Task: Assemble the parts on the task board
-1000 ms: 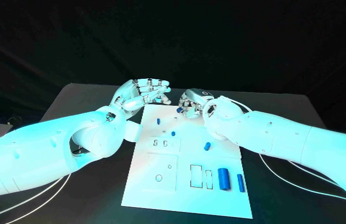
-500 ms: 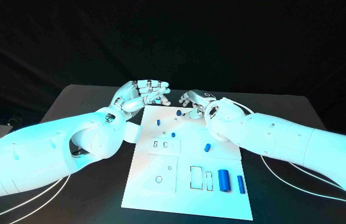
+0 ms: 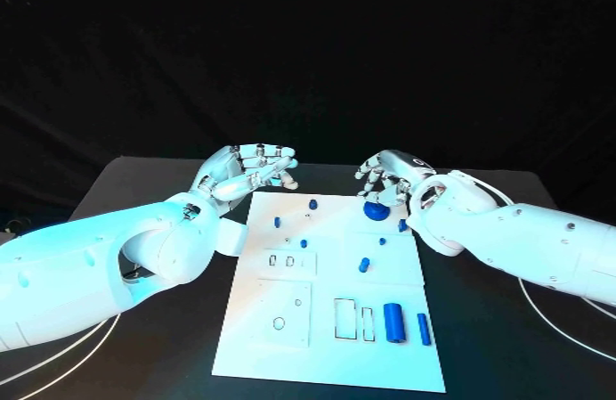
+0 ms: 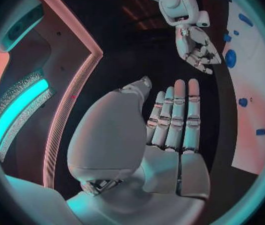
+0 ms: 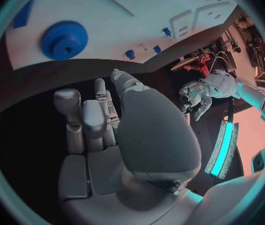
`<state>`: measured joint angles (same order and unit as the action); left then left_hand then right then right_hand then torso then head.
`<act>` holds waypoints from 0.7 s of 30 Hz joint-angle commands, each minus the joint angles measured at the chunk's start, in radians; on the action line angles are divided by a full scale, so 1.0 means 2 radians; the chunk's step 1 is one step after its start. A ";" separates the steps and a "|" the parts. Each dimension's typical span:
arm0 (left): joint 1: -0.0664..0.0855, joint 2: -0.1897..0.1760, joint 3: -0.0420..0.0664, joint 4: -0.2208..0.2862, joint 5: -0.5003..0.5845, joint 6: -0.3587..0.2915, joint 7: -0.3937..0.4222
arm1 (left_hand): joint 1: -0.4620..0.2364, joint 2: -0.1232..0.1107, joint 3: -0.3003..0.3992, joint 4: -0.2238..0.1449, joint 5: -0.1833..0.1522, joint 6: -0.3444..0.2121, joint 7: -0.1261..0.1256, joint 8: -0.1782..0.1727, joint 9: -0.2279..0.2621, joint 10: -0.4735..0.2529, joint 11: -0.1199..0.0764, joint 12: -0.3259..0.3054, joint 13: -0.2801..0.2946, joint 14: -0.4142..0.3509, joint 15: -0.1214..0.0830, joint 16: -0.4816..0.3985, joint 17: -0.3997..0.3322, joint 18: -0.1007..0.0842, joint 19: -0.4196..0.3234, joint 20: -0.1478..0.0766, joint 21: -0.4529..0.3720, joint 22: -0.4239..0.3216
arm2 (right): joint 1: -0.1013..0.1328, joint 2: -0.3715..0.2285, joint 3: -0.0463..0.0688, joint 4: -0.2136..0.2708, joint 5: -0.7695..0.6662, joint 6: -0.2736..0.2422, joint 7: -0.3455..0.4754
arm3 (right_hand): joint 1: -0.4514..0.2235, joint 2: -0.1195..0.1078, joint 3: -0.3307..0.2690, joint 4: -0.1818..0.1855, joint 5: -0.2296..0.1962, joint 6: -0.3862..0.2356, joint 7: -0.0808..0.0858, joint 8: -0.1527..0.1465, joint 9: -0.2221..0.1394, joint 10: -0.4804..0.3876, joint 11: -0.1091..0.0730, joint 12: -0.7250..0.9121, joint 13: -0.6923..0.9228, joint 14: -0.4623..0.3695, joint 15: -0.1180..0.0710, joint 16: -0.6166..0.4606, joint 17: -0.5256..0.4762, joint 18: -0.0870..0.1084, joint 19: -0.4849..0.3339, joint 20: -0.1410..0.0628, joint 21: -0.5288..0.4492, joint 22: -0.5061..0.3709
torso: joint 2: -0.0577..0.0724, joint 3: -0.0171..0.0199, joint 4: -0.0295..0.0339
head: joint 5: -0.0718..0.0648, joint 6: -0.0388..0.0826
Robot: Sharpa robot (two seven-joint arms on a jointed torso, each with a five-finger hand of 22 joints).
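On the black table (image 3: pixel 154 173), the task board (image 3: pixel 336 329) awaits. Your right hand (image 3: pixel 389 179) hovers empty, fingers apart, above the blue gear (image 3: pixel 375 210); your left hand (image 3: pixel 247 173) is likewise empty. I judge grasping that gear comes next.

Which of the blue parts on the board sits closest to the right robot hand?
The round blue gear at the white task board's far right, just under the right robot hand. It is a wide toothed disc; the other blue parts are small pegs and cylinders farther away.

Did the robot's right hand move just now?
Yes. The right hand has slid toward the right edge of the task board, away from the left hand. A blue gear now shows on the board beneath it.
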<state>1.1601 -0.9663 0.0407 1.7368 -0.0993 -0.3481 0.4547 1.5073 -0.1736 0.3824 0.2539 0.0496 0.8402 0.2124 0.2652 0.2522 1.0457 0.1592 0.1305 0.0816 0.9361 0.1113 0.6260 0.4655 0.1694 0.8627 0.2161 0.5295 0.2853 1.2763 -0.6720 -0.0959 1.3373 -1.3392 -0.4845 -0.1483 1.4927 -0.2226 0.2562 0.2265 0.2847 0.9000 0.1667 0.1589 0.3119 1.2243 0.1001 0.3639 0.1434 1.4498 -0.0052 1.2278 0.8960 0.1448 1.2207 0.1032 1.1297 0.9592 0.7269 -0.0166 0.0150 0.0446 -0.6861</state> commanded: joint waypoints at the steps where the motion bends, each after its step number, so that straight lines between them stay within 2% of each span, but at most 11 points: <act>1: 0.001 0.000 0.000 0.000 0.002 0.009 0.003 | -0.001 0.001 0.003 0.000 0.001 -0.004 0.008 0.000 0.001 -0.001 0.004 -0.003 0.000 -0.003 -0.001 0.001 0.001 0.004 -0.004 -0.001 0.001 0.001 | 0.004 -0.020 0.002 0.014 0.058 0.013 -0.018 | -0.002 -0.010 -0.008 0.007 0.000 -0.008 -0.009 -0.001 0.000 0.035 -0.025 0.077 0.066 0.012 -0.008 0.032 0.049 -0.015 0.019 -0.008 0.022 0.031 | -0.003 0.0014 -0.0059 | -0.001 0.000; 2: 0.001 0.000 0.000 0.000 0.002 0.009 0.003 | -0.001 0.001 0.003 0.000 0.001 -0.004 0.008 0.000 0.001 -0.001 0.004 -0.003 0.000 -0.003 -0.001 0.001 0.001 0.004 -0.004 -0.001 0.001 0.001 | 0.005 -0.027 0.002 0.017 0.070 0.021 -0.020 | -0.002 -0.014 -0.016 0.009 0.000 -0.011 -0.011 0.003 0.003 0.039 -0.024 0.188 0.185 0.020 -0.006 0.057 0.091 -0.016 0.026 -0.011 0.032 0.045 | -0.004 0.0019 -0.0070 | -0.002 -0.001; 3: 0.001 0.000 0.000 -0.001 0.002 0.009 0.003 | -0.001 0.001 0.003 0.000 0.001 -0.004 0.008 0.000 0.001 -0.001 0.004 -0.003 0.000 -0.003 -0.001 0.001 0.001 0.004 -0.004 -0.001 0.001 0.001 | 0.006 -0.033 0.002 0.020 0.079 0.030 -0.023 | 0.004 -0.015 -0.028 0.013 0.001 -0.020 -0.007 0.012 0.007 0.020 -0.024 0.331 0.343 0.024 -0.005 0.082 0.130 -0.020 0.030 -0.006 0.039 0.056 | -0.004 0.0020 -0.0076 | -0.002 -0.001; 4: 0.001 0.000 0.000 -0.001 0.002 0.009 0.003 | -0.001 0.001 0.003 0.000 0.001 -0.004 0.008 0.000 0.001 -0.001 0.004 -0.003 0.000 -0.003 -0.001 0.001 0.001 0.004 -0.004 -0.001 0.001 0.001 | 0.007 -0.037 0.003 0.021 0.085 0.037 -0.025 | 0.001 -0.006 -0.036 0.025 0.003 -0.024 -0.005 0.020 0.009 0.052 -0.017 0.429 0.462 0.033 -0.001 0.110 0.186 -0.022 0.037 -0.003 0.048 0.072 | -0.004 0.0023 -0.0081 | -0.002 -0.001; 10: 0.001 0.001 0.000 -0.003 0.002 0.010 0.003 | -0.001 0.001 0.003 0.000 0.001 -0.004 0.008 0.000 0.001 -0.001 0.004 -0.003 0.000 -0.003 -0.001 0.001 0.001 0.004 -0.004 -0.001 0.001 0.001 | 0.008 -0.045 0.003 0.017 0.105 0.077 -0.041 | -0.004 0.002 -0.067 0.030 0.009 -0.035 -0.001 0.037 0.014 0.096 -0.011 0.520 0.586 0.050 0.005 0.154 0.285 -0.031 0.064 0.003 0.083 0.121 | -0.005 0.0040 -0.0104 | -0.004 -0.002; 12: 0.001 0.001 0.000 -0.003 0.002 0.011 0.003 | -0.001 0.001 0.003 0.000 0.001 -0.004 0.008 0.000 0.001 -0.001 0.004 -0.003 0.000 -0.003 -0.001 0.001 0.001 0.004 -0.004 -0.001 0.001 0.001 | 0.007 -0.041 0.003 0.010 0.111 0.086 -0.050 | -0.006 0.005 -0.072 0.031 0.006 -0.038 0.000 0.040 0.014 0.100 -0.010 0.526 0.594 0.052 0.006 0.158 0.295 -0.033 0.070 0.004 0.091 0.132 | -0.005 0.0043 -0.0108 | -0.005 -0.001; 16: 0.000 0.002 0.000 -0.003 0.003 0.011 0.003 | -0.001 0.001 0.003 0.000 0.001 -0.004 0.008 0.000 0.001 -0.001 0.004 -0.003 0.000 -0.003 -0.001 0.001 0.001 0.004 -0.004 -0.001 0.001 0.001 | 0.005 -0.030 0.002 -0.004 0.120 0.096 -0.062 | -0.009 0.008 -0.078 0.032 0.003 -0.043 0.002 0.041 0.013 0.104 -0.008 0.532 0.603 0.054 0.008 0.162 0.306 -0.036 0.079 0.006 0.101 0.146 | -0.004 0.0035 -0.0106 | -0.006 -0.001; 19: 0.000 0.003 0.000 -0.003 0.003 0.011 0.003 | -0.001 0.001 0.003 0.000 0.001 -0.004 0.008 0.000 0.001 -0.001 0.004 -0.003 0.000 -0.003 -0.001 0.001 0.001 0.004 -0.004 -0.001 0.001 0.001 | 0.002 -0.022 0.002 -0.013 0.122 0.096 -0.066 | -0.009 0.009 -0.080 0.032 0.003 -0.045 0.002 0.041 0.013 0.105 -0.008 0.534 0.607 0.055 0.008 0.163 0.311 -0.037 0.082 0.006 0.106 0.152 | -0.003 0.0037 -0.0086 | -0.007 -0.001; 21: 0.000 0.003 0.000 -0.003 0.003 0.011 0.003 | -0.001 0.001 0.003 0.000 0.001 -0.004 0.008 0.000 0.001 -0.001 0.004 -0.003 0.000 -0.003 -0.001 0.001 0.001 0.004 -0.004 -0.001 0.001 0.001 | 0.000 -0.017 0.002 -0.019 0.122 0.096 -0.067 | -0.009 0.010 -0.081 0.032 0.004 -0.045 0.002 0.042 0.013 0.106 -0.007 0.534 0.608 0.055 0.008 0.164 0.312 -0.037 0.083 0.006 0.106 0.153 | -0.003 0.0037 -0.0085 | -0.006 -0.002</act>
<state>1.1600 -0.9627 0.0405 1.7298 -0.0977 -0.3458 0.4544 1.5073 -0.1736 0.3824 0.2539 0.0497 0.8402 0.2124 0.2653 0.2520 1.0458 0.1592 0.1305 0.0816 0.9361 0.1113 0.6260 0.4653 0.1694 0.8627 0.2161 0.5295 0.2851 1.2787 -0.7104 -0.0922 1.3052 -1.1223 -0.3323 -0.2508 1.4752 -0.2118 0.1009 0.2899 0.2957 0.8160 0.1732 0.2362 0.3381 1.4285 0.0831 1.4280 1.3082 1.4647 0.0055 1.5499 1.3082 0.0768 1.3774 0.1145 1.3386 1.2638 0.7186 -0.0093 -0.0039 0.0321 -0.6880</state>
